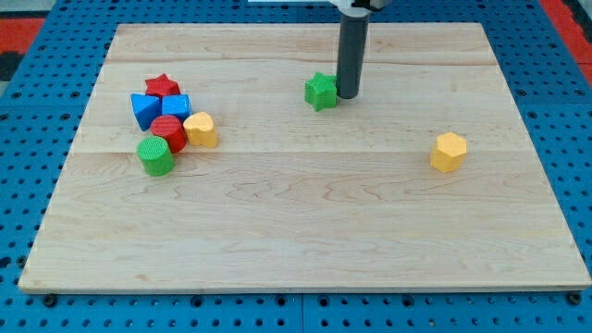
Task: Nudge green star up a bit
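The green star (321,91) lies on the wooden board (305,203) a little above the middle, toward the view's top. My dark rod comes down from the view's top edge, and my tip (348,95) rests on the board just to the right of the green star, touching or nearly touching its right side.
A cluster sits at the view's left: red star (162,87), two blue blocks (144,108) (177,106), red cylinder (169,132), yellow block (201,129), green cylinder (155,155). A yellow hexagon block (449,152) lies alone at the right. Blue pegboard surrounds the board.
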`<control>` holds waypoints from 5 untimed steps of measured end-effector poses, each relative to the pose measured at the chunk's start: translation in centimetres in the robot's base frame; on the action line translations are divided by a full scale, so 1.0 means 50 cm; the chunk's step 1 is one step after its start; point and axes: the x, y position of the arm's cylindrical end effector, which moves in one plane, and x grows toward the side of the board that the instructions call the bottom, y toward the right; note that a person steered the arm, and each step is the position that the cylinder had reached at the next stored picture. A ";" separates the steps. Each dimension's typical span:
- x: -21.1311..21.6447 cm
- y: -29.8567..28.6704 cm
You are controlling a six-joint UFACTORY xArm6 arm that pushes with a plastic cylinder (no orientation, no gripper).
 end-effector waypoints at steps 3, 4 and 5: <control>0.124 -0.015; 0.102 -0.016; 0.014 -0.060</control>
